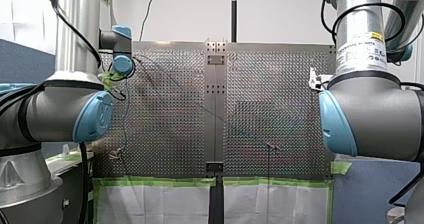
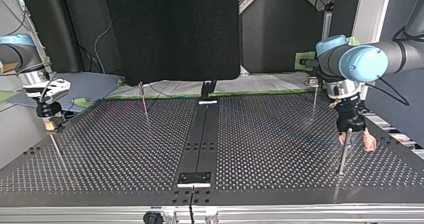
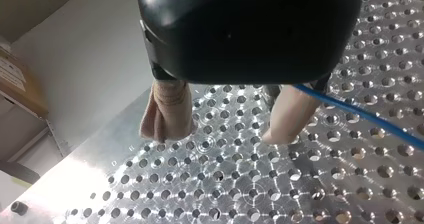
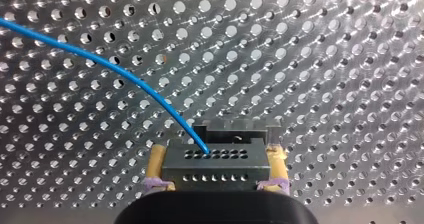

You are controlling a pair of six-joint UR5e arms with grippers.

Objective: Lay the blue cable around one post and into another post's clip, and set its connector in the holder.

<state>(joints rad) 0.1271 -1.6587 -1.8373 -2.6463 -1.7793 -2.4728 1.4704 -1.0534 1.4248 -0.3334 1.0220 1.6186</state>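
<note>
Between right end effector (image 4: 216,156) pads, connector (image 4: 214,171), blue cable (image 4: 100,60)

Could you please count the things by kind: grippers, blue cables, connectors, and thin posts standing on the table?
Grippers: 2, my left gripper and my right gripper
Blue cable: 1
Connector: 1
Thin posts: 4
Total: 8
</note>
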